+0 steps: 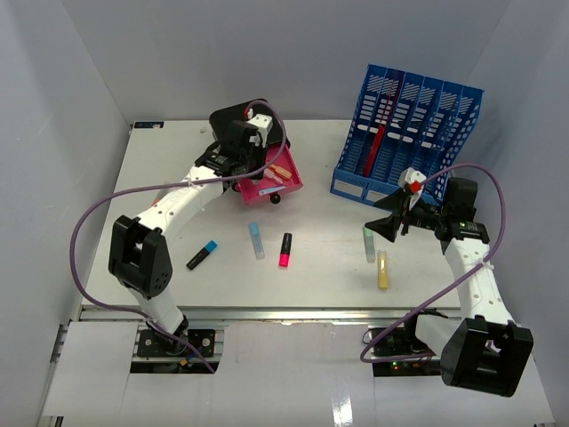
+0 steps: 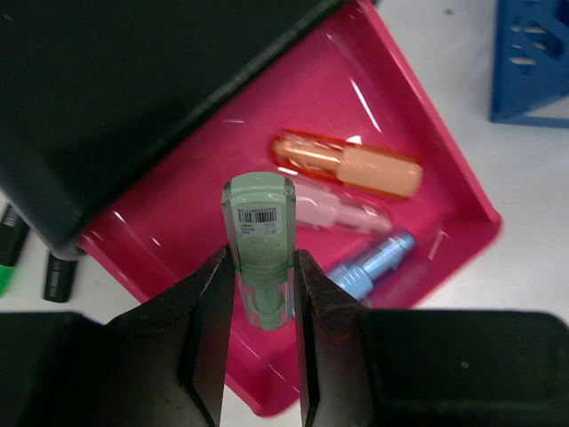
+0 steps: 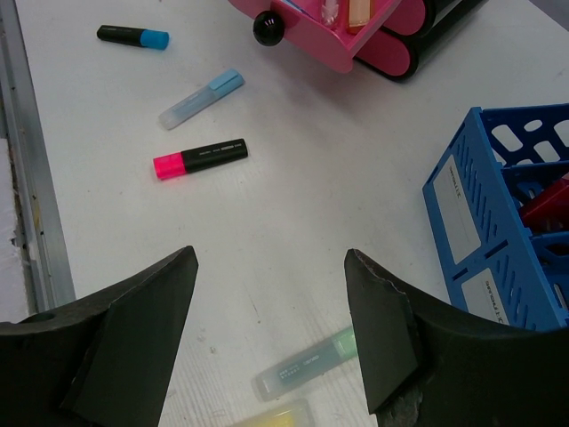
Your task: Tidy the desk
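Left wrist view: the left pincer clamps a green highlighter above the pink drawer; the right pincer stands apart over the counter.

The desk is a flat white tabletop, metal-railed in front.

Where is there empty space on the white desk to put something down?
Bare desk: the far left corner beyond the left arm, and the gap between the pink drawer and the blue rack. Crowded: the front middle, where markers lie scattered.
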Robot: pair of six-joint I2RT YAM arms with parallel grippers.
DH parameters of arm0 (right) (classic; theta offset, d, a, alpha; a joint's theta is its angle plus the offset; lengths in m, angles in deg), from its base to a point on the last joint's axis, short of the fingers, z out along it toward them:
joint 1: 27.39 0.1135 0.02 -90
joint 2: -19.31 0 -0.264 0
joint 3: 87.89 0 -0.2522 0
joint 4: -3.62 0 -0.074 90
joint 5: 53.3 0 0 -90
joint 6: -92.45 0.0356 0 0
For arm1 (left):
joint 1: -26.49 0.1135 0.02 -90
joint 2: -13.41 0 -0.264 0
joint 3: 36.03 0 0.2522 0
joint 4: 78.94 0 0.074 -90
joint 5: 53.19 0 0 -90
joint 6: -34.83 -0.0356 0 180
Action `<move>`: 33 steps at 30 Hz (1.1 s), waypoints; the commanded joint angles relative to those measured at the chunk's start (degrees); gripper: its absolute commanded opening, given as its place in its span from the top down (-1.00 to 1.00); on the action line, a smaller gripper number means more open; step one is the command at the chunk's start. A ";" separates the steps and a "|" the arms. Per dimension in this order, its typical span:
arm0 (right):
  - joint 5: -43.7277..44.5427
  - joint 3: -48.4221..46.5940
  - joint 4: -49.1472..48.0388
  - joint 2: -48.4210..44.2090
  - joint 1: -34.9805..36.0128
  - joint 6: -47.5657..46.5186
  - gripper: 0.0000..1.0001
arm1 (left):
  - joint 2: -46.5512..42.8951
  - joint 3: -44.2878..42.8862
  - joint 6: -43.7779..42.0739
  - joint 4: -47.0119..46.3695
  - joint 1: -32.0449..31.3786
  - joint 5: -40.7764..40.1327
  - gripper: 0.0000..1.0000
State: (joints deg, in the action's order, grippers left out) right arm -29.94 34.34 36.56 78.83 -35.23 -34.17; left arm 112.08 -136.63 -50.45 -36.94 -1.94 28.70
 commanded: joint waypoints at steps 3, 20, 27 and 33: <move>-1.75 0.15 0.23 0.67 -0.33 -1.26 -0.48 | 1.73 -6.28 -4.54 0.12 0.28 -8.20 0.86; -1.13 0.06 0.39 1.07 -0.48 -1.61 -0.48 | -0.27 -4.33 -3.65 1.97 -1.37 -11.08 -0.37; -1.57 0.06 1.00 1.18 -0.97 -2.34 -0.48 | -6.76 -4.07 -0.86 4.30 -1.80 -5.06 -0.50; -4.89 -1.04 6.83 1.71 -0.95 -9.02 -0.50 | -19.06 2.76 1.79 1.50 -1.81 15.04 -0.62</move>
State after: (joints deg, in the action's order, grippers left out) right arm -30.88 34.32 38.48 79.96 -36.01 -37.68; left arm 104.02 -137.01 -51.30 -33.14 -3.34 28.09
